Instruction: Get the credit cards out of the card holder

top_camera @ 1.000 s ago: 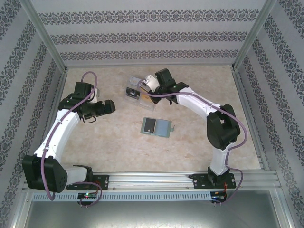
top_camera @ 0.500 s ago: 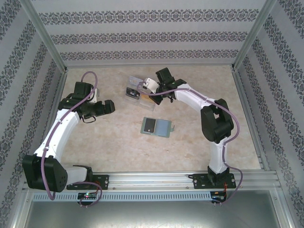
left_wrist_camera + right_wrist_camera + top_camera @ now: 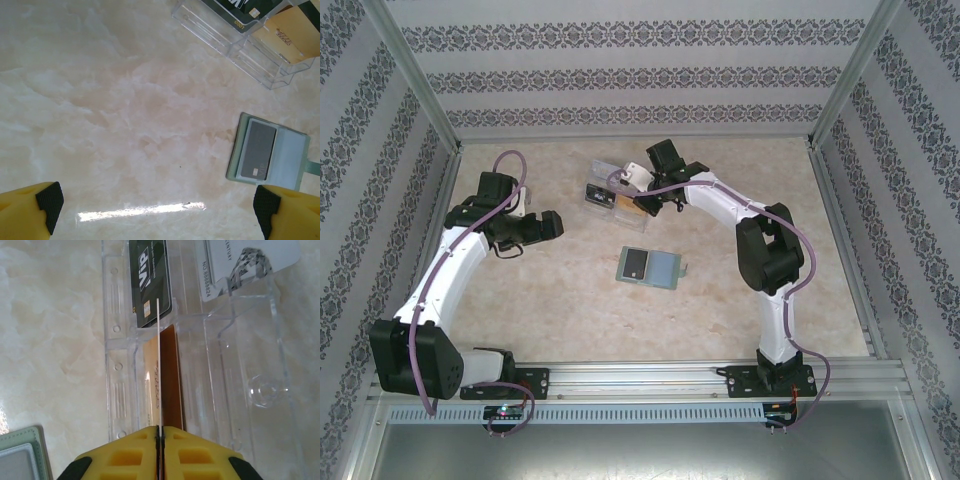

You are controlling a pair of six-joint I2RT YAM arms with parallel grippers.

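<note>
The pale grey-green card holder (image 3: 665, 269) lies open on the table's middle, with a dark grey credit card (image 3: 637, 264) in its left panel. The left wrist view has the holder (image 3: 292, 157) and that card (image 3: 257, 156) at the right. My right gripper (image 3: 642, 203) hangs over the clear box, shut on a credit card (image 3: 170, 380). That card stands on edge and reaches down into a compartment from between the closed pads (image 3: 159, 432). A corner of the holder (image 3: 22, 455) shows at the bottom left. My left gripper (image 3: 555, 225) is open over bare table, nothing between its fingertips (image 3: 157, 207).
A clear plastic compartment box (image 3: 603, 195) sits behind the holder. In it lie a dark VIP card, a gold-orange card and a white card (image 3: 240, 260). The left wrist view has the box (image 3: 240, 35) at the top right. Patterned walls enclose the table.
The right arm's elbow has swung left and folded more upright while its gripper stayed over the clear box with the card. The left arm has not moved.
</note>
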